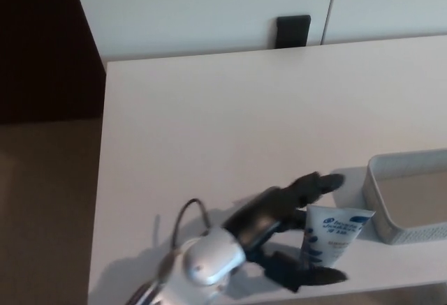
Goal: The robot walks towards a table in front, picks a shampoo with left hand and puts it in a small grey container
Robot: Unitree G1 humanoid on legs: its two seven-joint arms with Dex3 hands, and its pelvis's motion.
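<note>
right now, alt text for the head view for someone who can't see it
The left robot hand is open around a white shampoo tube with blue lettering near the front edge of a white table. A small grey container sits on the table just to the tube's right.

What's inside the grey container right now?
Only bare floor shows inside the grey container; nothing lies on the part in view. Its right end runs off the picture, unseen. The shampoo is outside it, between the open fingers of the left hand.
</note>
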